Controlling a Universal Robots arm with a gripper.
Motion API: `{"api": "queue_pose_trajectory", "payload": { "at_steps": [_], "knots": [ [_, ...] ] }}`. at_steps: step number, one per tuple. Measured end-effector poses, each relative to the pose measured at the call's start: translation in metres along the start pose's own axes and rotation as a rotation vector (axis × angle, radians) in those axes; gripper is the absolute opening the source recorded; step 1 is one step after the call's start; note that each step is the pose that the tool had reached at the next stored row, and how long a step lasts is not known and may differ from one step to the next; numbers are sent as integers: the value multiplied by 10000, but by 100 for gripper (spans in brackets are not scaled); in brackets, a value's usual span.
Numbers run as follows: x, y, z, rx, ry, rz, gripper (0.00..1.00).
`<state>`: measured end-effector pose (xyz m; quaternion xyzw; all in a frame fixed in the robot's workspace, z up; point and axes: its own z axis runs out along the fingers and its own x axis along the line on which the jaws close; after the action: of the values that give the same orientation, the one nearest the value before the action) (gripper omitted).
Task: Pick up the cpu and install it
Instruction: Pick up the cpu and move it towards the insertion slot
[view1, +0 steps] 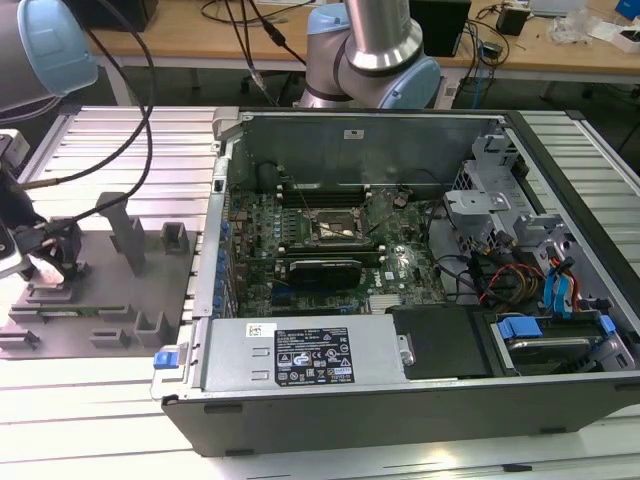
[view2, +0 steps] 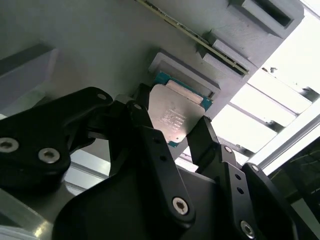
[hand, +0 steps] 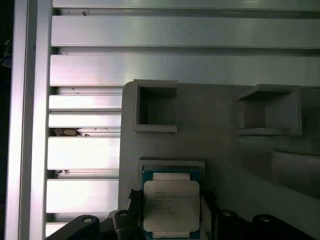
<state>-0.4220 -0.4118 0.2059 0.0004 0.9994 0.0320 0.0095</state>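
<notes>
The cpu (hand: 171, 205) flashes a silvery-white top with fine dark print, edged in teal-green. The gripper (view2: 172, 120) is matte black, dotted with silver screws. The fixture (hand: 215, 125) is flat pale grey; the table (hand: 175, 30) is bright aluminium in ribbed stripes. In the exterior view the motherboard (view1: 300, 225) is green, the computer case (view1: 400, 410) dark grey, the cables (view1: 560, 290) mostly black, and the arm (view1: 380, 30) silver with pale blue caps.

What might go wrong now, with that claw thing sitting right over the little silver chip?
1. The gripper straddles the cpu, which lies in a shallow recess of the grey holder. A skewed grasp might tilt the chip or jam it against the recess rim.
2. The socket sits deep inside the computer case, with loose cables nearby. The arm may snag something there.
</notes>
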Motion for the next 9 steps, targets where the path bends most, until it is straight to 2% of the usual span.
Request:
{"api": "queue_pose_trajectory", "payload": {
  "at_steps": [1, 5, 9],
  "knots": [
    [-1, 3, -41, 0, 0, -2, 55],
    [-4, 9, -130, 0, 0, -3, 55],
    [-7, 21, -283, 8, 0, -3, 55]
  ]
}}
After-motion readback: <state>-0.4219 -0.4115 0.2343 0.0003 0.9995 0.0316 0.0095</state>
